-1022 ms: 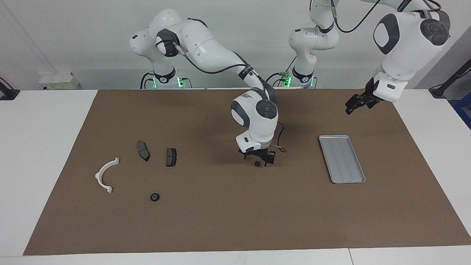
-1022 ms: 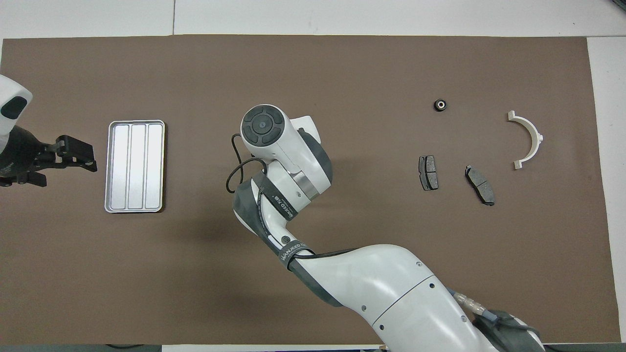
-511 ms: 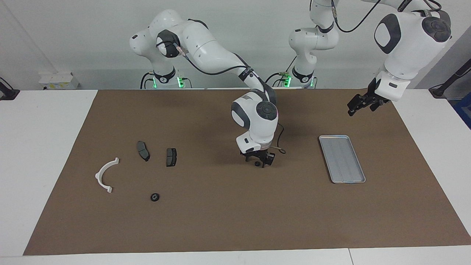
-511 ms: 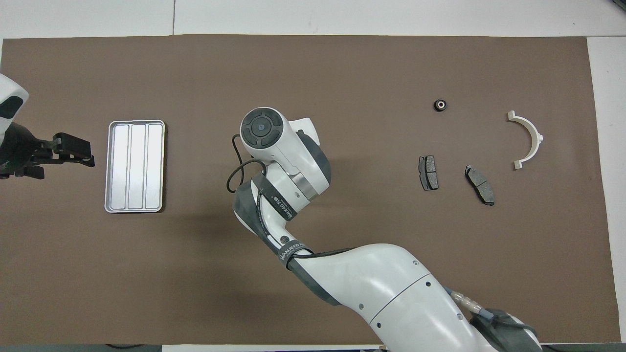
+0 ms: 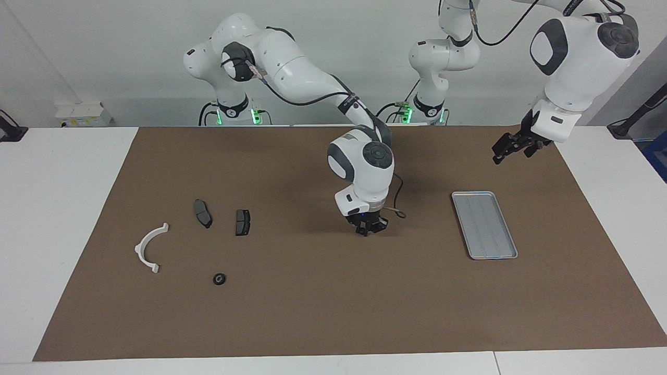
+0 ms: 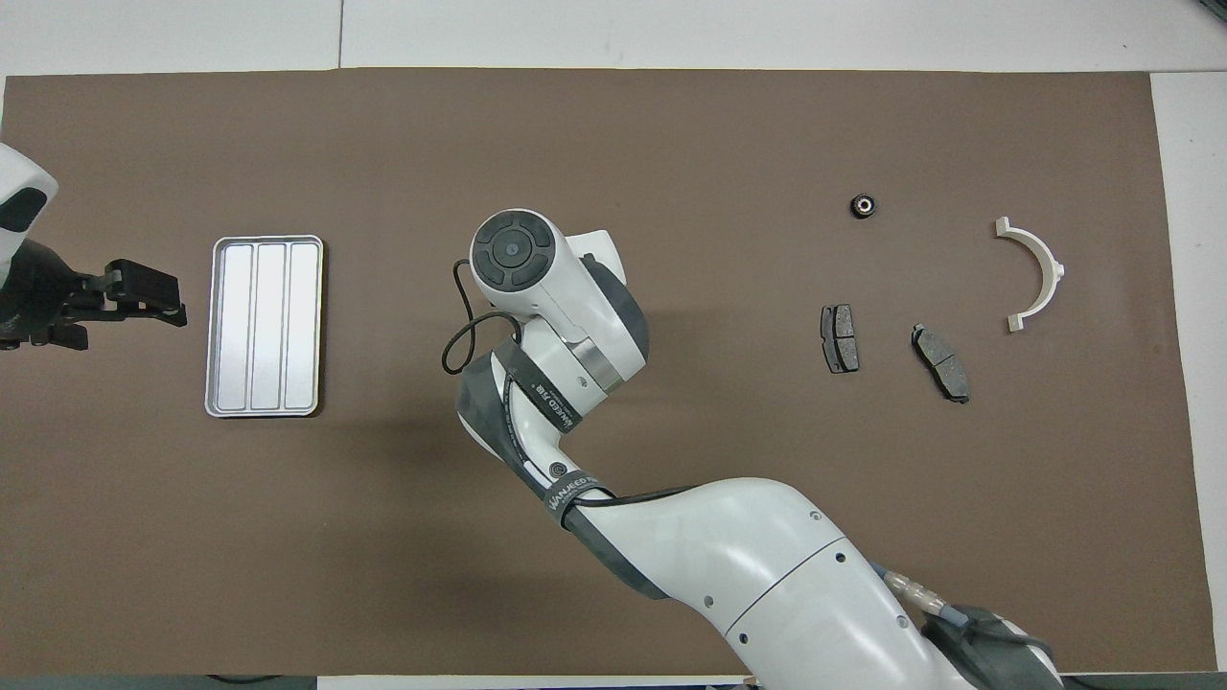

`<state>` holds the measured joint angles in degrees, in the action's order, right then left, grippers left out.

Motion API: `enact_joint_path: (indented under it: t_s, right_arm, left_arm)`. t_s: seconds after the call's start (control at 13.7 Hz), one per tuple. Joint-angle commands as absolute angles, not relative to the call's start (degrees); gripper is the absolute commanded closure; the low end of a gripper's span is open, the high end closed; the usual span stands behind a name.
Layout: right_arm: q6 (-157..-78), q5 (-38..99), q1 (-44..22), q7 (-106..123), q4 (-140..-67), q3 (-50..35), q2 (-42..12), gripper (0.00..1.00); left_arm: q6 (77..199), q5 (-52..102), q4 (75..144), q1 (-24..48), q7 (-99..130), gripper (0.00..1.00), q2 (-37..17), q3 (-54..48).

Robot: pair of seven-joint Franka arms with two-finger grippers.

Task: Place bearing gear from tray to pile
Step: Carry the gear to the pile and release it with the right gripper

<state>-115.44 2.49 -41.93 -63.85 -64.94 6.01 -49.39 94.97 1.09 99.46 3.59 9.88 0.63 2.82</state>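
Observation:
My right gripper (image 5: pixel 368 227) is down at the middle of the brown mat, shut on a small black bearing gear that is mostly hidden between its fingers. In the overhead view the right wrist (image 6: pixel 515 250) covers both. The silver grooved tray (image 5: pixel 484 224) (image 6: pixel 264 326) lies bare toward the left arm's end. The pile lies toward the right arm's end: a white half-ring bracket (image 5: pixel 138 249) (image 6: pixel 1054 271), two dark brake pads (image 5: pixel 202 213) (image 5: pixel 242 222) and another bearing gear (image 5: pixel 219 279) (image 6: pixel 865 205). My left gripper (image 5: pixel 506 148) (image 6: pixel 144 290) waits in the air beside the tray.
The brown mat (image 5: pixel 312 312) covers most of the white table. A loose cable loop (image 5: pixel 397 211) hangs from the right wrist just over the mat.
My right gripper's fingers have closed on the bearing gear, which lay between its open fingers on the mat. My left gripper has stayed beside the tray.

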Motion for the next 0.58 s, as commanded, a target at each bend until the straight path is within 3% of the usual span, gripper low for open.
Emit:
enact_joint_path:
  t_s: [0.0,0.15,0.51]
  right_arm:
    - [-116.28,1.41,-41.93,-64.43,-64.34,6.33,-50.45,1.0]
    - [-114.97,1.58,-39.31,-60.32,-64.34,6.15,-49.84,1.0]
    - [-109.7,2.11,-25.51,-33.8,-64.34,5.54,-44.74,1.0]
  left_arm:
    - [95.28,1.67,99.23,2.02,8.61,0.0,1.85,2.55]
    - [95.1,1.58,99.05,2.02,7.22,0.0,1.85,2.46]
    - [94.22,1.41,97.47,2.02,5.72,0.0,1.76,2.2]
